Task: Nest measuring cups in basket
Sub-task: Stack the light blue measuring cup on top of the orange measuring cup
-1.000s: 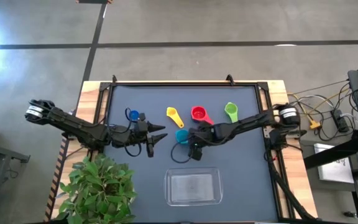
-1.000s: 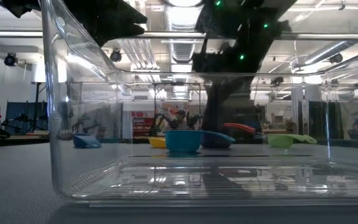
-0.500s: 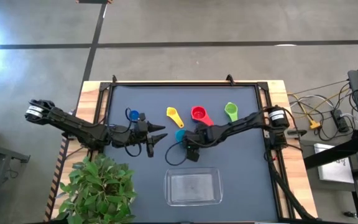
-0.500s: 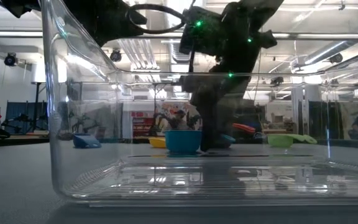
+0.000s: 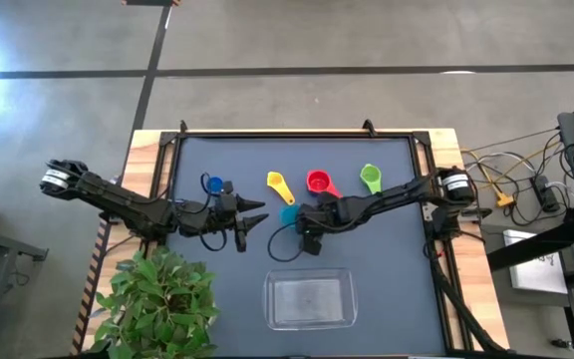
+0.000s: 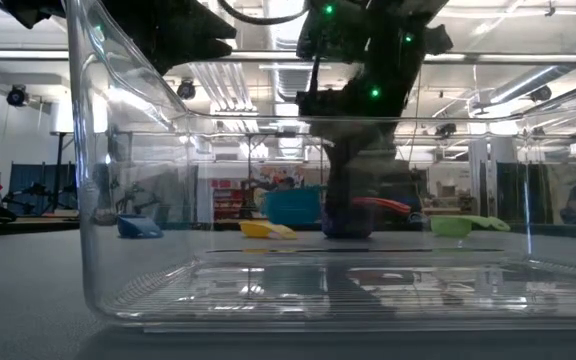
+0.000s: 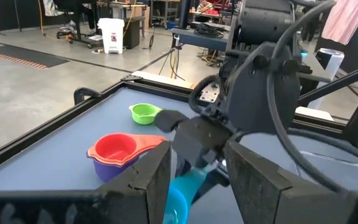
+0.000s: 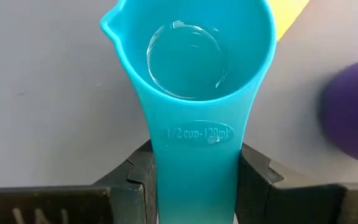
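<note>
The teal cup is in my right gripper, which reaches in from the table's right and is shut on it. The low view shows the cup raised above the tabletop. On the table's far half lie the blue cup, the yellow cup, the green cup and the red cup, which sits in the purple one. No orange cup shows. The clear basket stands at the near edge. My left gripper hovers open just left of the teal cup. My right gripper pinches the teal cup's flat handle between its two fingers, one on each long edge. The fingers come steeply down from the table's right, along the handle. The cup is lifted clear of the table, upright, its bowl facing up beyond the fingertips.
A potted plant overhangs the table's near left corner. A raised black rim frames the dark mat. Cables and equipment lie off the table's right side. Bare mat lies between the cups and the basket.
My right gripper came down toward the teal cup, then rose again. The teal cup, which stood on the table, now hangs clear above it in the low view. The other cups, the basket and my left arm have stayed put.
</note>
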Available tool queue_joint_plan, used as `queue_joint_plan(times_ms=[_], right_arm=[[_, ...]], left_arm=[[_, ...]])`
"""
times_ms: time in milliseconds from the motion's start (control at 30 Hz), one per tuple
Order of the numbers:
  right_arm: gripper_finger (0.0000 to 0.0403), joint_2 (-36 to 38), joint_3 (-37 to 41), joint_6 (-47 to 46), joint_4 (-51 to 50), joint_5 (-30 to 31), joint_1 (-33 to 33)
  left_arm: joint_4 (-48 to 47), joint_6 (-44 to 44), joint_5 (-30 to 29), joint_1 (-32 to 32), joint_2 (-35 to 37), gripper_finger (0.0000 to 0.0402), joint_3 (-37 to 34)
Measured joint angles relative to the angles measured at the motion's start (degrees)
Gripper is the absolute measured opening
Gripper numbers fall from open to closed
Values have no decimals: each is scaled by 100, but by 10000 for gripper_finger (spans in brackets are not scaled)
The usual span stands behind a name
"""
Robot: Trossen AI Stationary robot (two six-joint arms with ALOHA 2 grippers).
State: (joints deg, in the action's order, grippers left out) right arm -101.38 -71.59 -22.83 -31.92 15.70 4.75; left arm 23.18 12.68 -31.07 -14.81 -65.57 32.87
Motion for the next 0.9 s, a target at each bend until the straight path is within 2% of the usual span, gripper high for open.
queue_joint_plan(times_ms=[200,367,633,800,900], right_arm=[[129,555,57,-80,-191,612,-78],[129,1040,298,-323,-205,845,-397],[129,1607,1190,-575,112,801,-1012],[129,1852,1656,-615,733,293,-1251],[129,1882,1775,-629,890,191,-1340]], left_arm=[[-4,1,0,0,5,136,1],[-4,1,2,0,5,136,-1],[-2,1,2,2,6,136,1],[30,3,2,2,7,136,1],[35,2,2,2,7,136,1]])
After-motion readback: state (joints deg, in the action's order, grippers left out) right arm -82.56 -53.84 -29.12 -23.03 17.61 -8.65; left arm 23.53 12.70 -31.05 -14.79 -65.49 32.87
